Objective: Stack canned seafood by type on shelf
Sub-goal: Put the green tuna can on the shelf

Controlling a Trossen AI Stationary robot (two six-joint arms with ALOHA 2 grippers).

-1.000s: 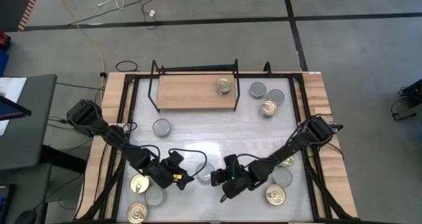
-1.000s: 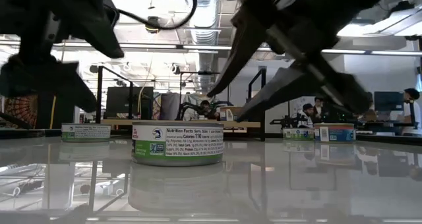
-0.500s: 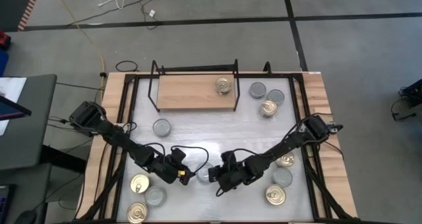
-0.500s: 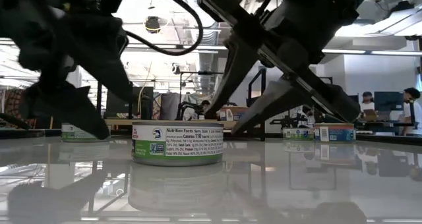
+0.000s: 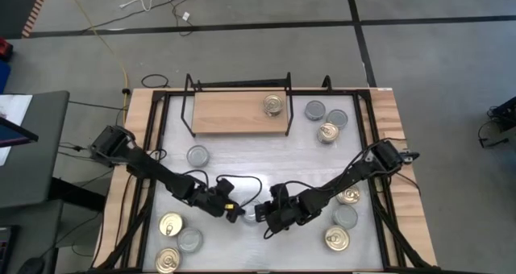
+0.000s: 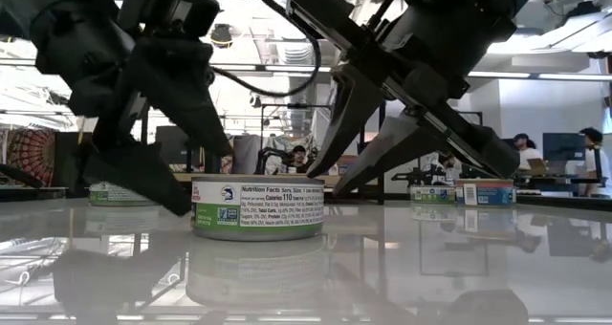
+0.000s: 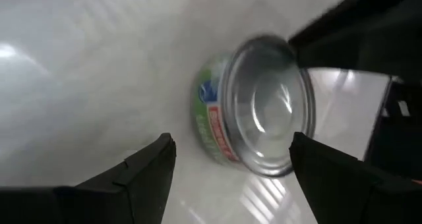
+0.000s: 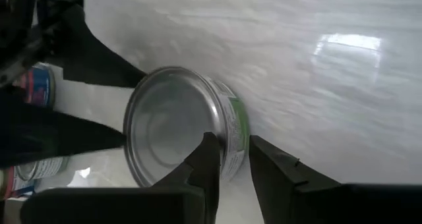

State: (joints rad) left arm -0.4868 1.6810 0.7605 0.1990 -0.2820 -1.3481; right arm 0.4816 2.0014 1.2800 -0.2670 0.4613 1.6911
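On my white table (image 5: pixel 242 157) the shelf (image 5: pixel 234 113) sits at the far edge with one gold-topped can (image 5: pixel 274 105) on its board; other tins lie scattered on the table. Both arms meet at the near middle around one silver-topped, green-labelled can (image 6: pixel 257 206), standing upright on the table; my left gripper (image 7: pixel 227 165) stands spread wide just beside it, touching nothing; my right gripper (image 8: pixel 231 159) has its fingers nearly together at the can's rim, one finger over the lid, and I cannot tell whether it pinches the rim. I judge the tin stiff, fairly heavy for its size and slippery on this glossy top; best held across its side wall.
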